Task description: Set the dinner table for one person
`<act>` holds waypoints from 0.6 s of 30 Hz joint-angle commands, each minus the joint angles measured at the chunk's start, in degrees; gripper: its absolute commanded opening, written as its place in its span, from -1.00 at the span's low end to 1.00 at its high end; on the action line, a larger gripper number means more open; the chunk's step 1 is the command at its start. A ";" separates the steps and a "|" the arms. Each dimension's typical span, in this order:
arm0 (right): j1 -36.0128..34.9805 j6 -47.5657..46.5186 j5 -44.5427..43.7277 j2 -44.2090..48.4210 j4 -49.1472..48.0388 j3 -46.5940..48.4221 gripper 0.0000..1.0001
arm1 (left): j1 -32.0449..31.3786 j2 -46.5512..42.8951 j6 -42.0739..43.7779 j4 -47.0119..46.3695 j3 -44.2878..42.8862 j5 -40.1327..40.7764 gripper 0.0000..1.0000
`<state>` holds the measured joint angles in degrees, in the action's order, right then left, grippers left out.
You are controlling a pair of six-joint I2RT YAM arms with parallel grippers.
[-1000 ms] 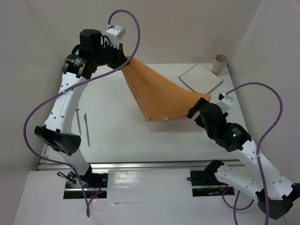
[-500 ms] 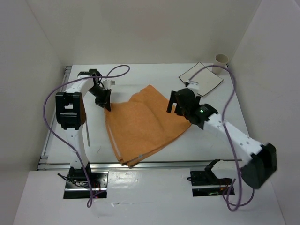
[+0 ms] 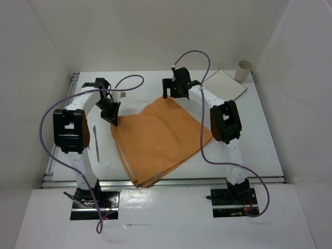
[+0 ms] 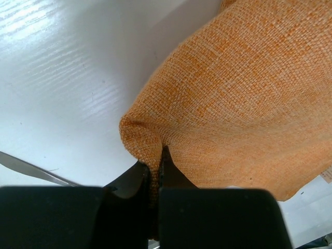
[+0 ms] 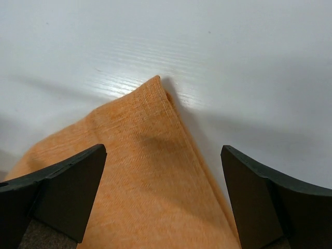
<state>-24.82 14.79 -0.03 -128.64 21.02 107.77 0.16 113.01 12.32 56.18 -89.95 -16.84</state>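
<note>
Mat [image 3: 158,137] is now down on the table [image 3: 249,150]. 1 s ago it hung stretched in the air between the 2 grippers; it has since been lowered and spread.

Right gripper [image 3: 174,92]: has let go. Its wrist view shows the fingers [image 5: 67,187] spread wide, with the mat's far corner lying flat on the table below and between them, touching neither.

Left gripper [image 3: 111,111]: still pinched narrow on the mat's left corner. Its wrist view shows the cloth puckered into a small fold at the tips, so this corner is not yet flat.

Table: spans the whole view ahead of the arm bases, under everything. The mat lies about mid-table, turned cornerwise to the rails, 1 corner close to the near rail.

Others:
- plate [image 3: 223,85]: far right, apart from the mat
- cup [image 3: 244,66]: beyond the plate, at the far right corner
- utensil [image 3: 96,142]: on the table just left of the mat

Judgement: laying the mat is nearly done, but some adjusting and the left release remain. The mat sits skewed and may need squaring. Its near edge looks doubled; cannot tell if it is still folded. Plate, cup and utensil are not yet placed, so most of the setting is still to do
</note>
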 commanded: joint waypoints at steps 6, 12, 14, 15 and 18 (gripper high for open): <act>0.38 -3.71 8.47 -9.52 -1.59 7.90 1.00 | 0.01 -2.80 0.78 -0.81 1.36 0.41 -1.00; 0.38 -1.96 10.23 -11.98 -4.76 3.06 0.65 | 0.01 -2.27 0.78 -1.34 1.36 1.01 -1.00; 0.38 -0.21 9.53 -13.91 -4.76 4.38 -0.12 | 0.01 -2.27 0.78 -1.34 0.83 1.54 -1.00; 0.38 0.33 8.39 -13.92 -3.97 4.90 -0.39 | 0.01 -2.27 0.78 -1.34 0.31 1.55 -1.00; 0.38 3.48 4.62 -12.96 -1.16 4.92 -1.00 | 0.01 -2.88 0.78 -1.34 0.30 3.73 -1.00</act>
<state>-24.49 15.18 8.36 -139.98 16.43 112.62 0.16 112.57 12.08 54.89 -88.60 -14.94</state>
